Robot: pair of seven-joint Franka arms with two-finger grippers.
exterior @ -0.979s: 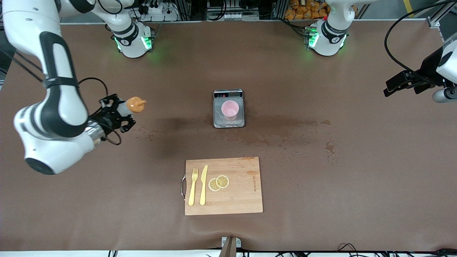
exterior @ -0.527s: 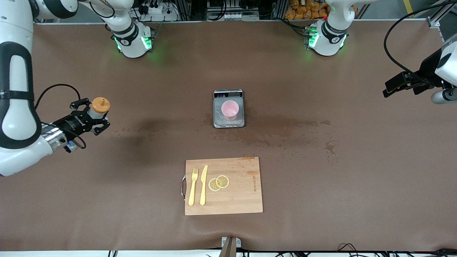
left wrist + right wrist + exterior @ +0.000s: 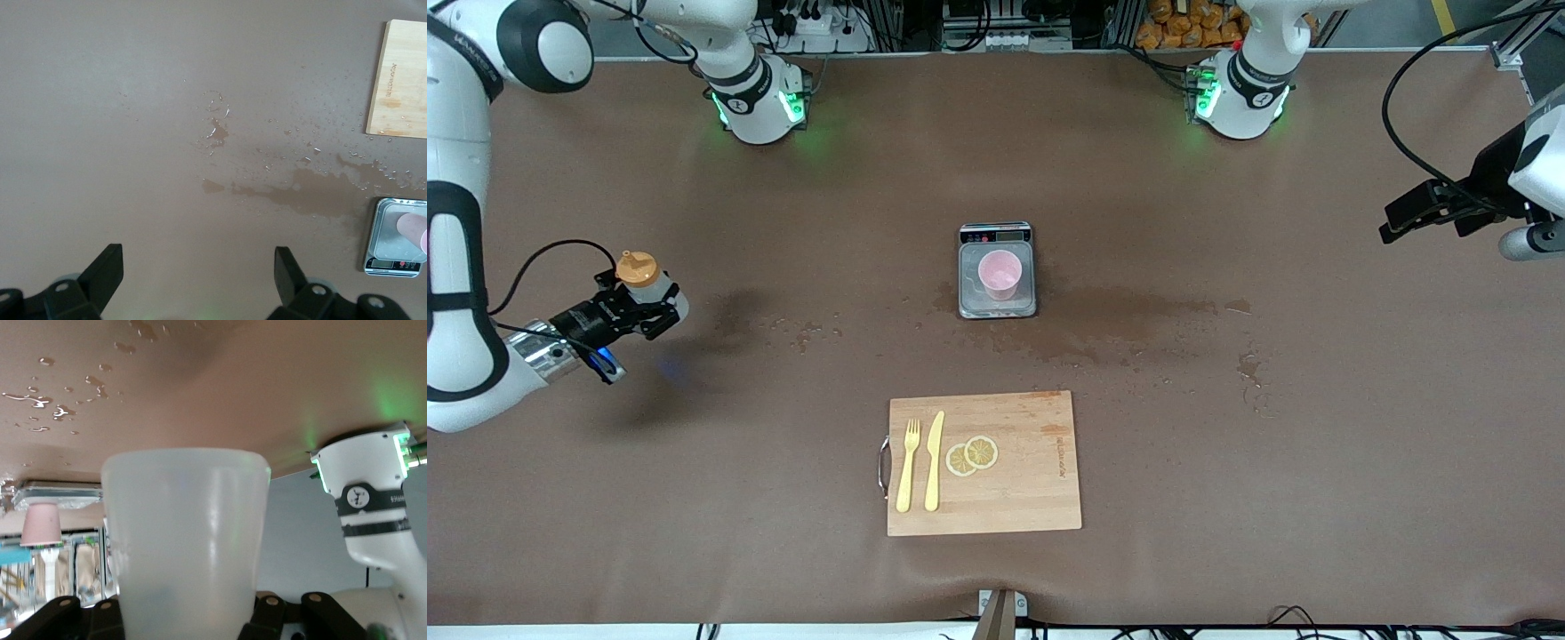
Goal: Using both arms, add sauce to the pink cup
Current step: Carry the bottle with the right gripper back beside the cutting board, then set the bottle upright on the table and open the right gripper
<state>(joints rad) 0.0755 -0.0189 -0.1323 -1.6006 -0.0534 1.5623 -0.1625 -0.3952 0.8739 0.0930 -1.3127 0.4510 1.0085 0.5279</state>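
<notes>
Pincer first: from the front view we have our right pincer [image 3: 636, 302] clamped on the sauce bottle [image 3: 643, 282], holding it upright with the orange cap on top, low over the surface [image 3: 1227, 462] at the right arm's end and well apart from the pink cup [image 3: 998, 274]. That cup stands on the small scale [image 3: 997, 269] mid-surface, likely so a pour can be weighed; wet patches lie around the scale, and a cutting board [image 3: 1032, 498] with fork [image 3: 907, 464], knife [image 3: 934, 460] and lemon slices [image 3: 971, 454] lies nearer the camera. Our left pincer [image 3: 1400, 216] waits at the left arm's end. In the left wrist view, the left pincer [image 3: 199, 273] shows its fingers [image 3: 107, 265] spread wide with nothing between them, over bare, splashed surface, the scale [image 3: 395, 237] off to one edge. In the right wrist view the translucent bottle [image 3: 187, 547] fills the frame between the pincer's jaws, and the pink cup [image 3: 41, 524] shows far off, so we judge the bottle is not yet positioned for pouring.
</notes>
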